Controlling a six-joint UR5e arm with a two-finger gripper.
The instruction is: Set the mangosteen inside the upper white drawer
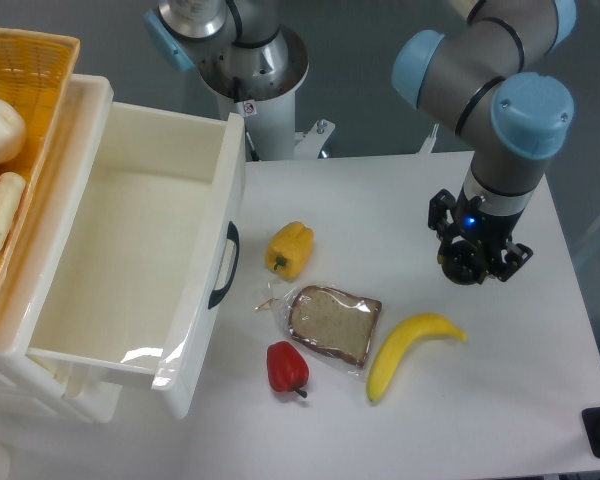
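The arm's black two-finger gripper [472, 262] points straight down over the right side of the white table [540, 400], and from up here I cannot tell whether its fingers are apart or together, nor make out the small dark mangosteen anywhere — if it is under the gripper, the gripper hides it. Well to the left the deep white plastic drawer with its black curved handle [130, 250] stands pulled open beside an orange woven basket [20, 70]. Between them lie a yellow pepper [290, 248], a red pepper [287, 367], a wrapped slice of brown bread [334, 323] and a yellow banana [410, 350].
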